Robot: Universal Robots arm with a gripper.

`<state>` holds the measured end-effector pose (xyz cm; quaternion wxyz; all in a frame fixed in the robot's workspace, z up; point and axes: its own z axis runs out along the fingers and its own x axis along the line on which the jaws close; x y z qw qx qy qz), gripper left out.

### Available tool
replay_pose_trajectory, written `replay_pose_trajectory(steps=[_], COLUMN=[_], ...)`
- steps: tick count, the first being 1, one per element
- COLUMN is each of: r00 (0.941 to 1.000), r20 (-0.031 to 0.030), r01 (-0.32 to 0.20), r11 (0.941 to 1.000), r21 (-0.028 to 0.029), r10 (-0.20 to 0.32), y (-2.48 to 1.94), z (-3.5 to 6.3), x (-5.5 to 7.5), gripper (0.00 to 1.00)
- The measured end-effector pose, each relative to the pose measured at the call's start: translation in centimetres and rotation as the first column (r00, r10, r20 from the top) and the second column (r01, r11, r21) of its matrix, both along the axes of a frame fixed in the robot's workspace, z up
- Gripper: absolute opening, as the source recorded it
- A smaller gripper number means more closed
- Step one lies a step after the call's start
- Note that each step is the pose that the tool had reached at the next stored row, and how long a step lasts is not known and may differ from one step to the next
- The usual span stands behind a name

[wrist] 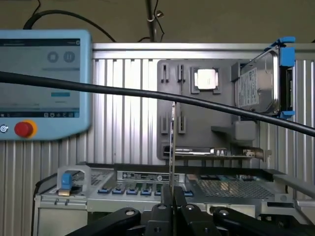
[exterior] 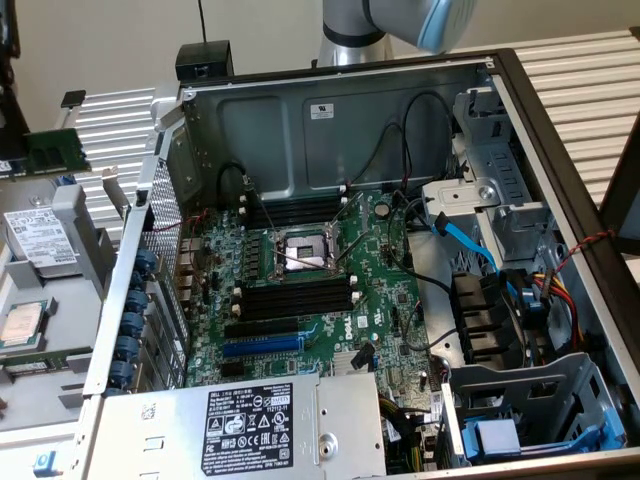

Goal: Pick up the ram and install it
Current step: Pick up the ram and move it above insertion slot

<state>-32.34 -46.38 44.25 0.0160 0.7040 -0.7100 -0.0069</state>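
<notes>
pincer [wrist: 172, 195] clamped on ram [wrist: 172, 147], edge-on | tray [wrist: 197, 129] holds hard drive [wrist: 256, 84], CPU [wrist: 205, 78] | open case [exterior: 330, 125] holds motherboard [exterior: 385, 300]

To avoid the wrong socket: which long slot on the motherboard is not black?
The blue expansion slot, between the black memory slots and the silver power supply; all others are black.

The pincer [wrist: 172, 197] is clamping the ram [wrist: 172, 147], which is standing upright and edge-on to the camera. Behind it, a grey holder [wrist: 197, 123] is carrying a processor chip [wrist: 205, 78] and, beside that, a hard drive [wrist: 258, 84] in blue brackets. A black cable [wrist: 123, 90] is running slantwise in front of the holder. A teach pendant [wrist: 44, 83] with a red stop button [wrist: 24, 129] is showing its screen. A metal computer case [wrist: 147, 184] is lying just beyond the pincer.
</notes>
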Motion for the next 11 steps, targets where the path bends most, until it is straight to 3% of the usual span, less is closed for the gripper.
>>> replay_pose_trajectory(steps=[11], r00=[1.0], r20=[-0.0007], r01=[0.0], r11=[1.0], r21=[0.0023], r10=[0.0], y=[0.0], z=[0.52], x=[5.0], gripper=[0.13])
